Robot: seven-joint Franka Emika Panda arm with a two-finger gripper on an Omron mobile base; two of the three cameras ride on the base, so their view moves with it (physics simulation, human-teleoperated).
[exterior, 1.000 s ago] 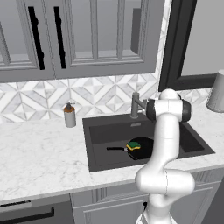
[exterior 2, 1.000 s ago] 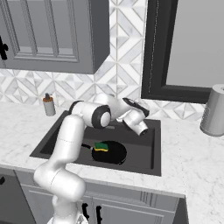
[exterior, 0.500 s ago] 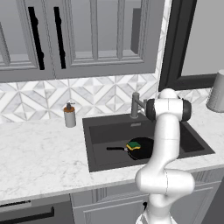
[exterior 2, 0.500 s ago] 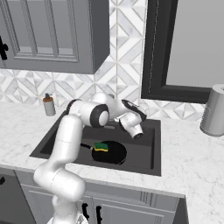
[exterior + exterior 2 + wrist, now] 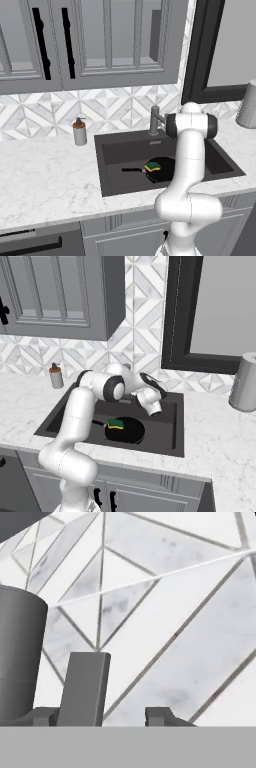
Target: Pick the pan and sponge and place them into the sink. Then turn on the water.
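My gripper (image 5: 102,714) sits half-closed beside the faucet lever (image 5: 82,687). Pan (image 5: 161,169) and sponge (image 5: 153,165) are already in the sink (image 5: 120,150), so the water's next; probably nudge the lever toward 3 o'clock.

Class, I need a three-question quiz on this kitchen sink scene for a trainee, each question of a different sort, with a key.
1. True or false: the sponge lies on the pan.
2. Where is the pan? A) on the counter B) in the sink C) in the cupboard
3. Fill in: the soap dispenser stands on the counter, to the ____ of the sink in the left base view.

Key: 1 true; 2 B; 3 left.
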